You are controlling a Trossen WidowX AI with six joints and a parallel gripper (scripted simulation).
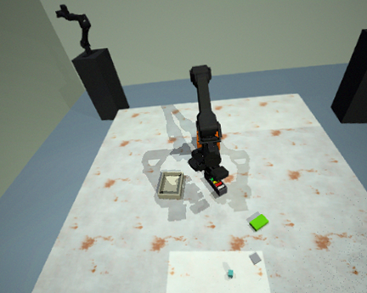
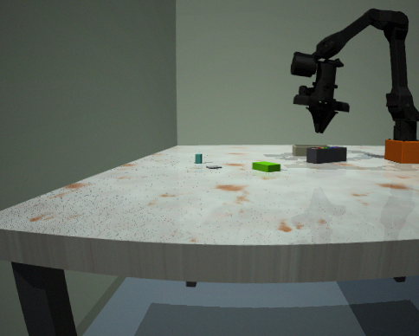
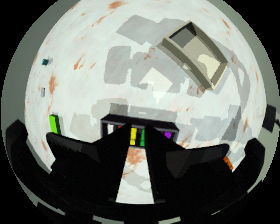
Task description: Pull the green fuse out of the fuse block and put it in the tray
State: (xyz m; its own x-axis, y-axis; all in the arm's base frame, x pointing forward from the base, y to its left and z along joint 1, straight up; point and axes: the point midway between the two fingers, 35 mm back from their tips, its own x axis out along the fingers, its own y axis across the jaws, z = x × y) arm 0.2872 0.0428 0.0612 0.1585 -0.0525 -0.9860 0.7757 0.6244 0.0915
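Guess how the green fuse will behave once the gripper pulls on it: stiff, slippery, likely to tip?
The green fuse looks like a small rigid slab seated upright in the fuse block, so it probably won't flex. Packed close between neighbours, it likely needs a straight pull. Narrow and tall, it may topple when dropped in the tray. The gripper hangs above, nearly shut on nothing.
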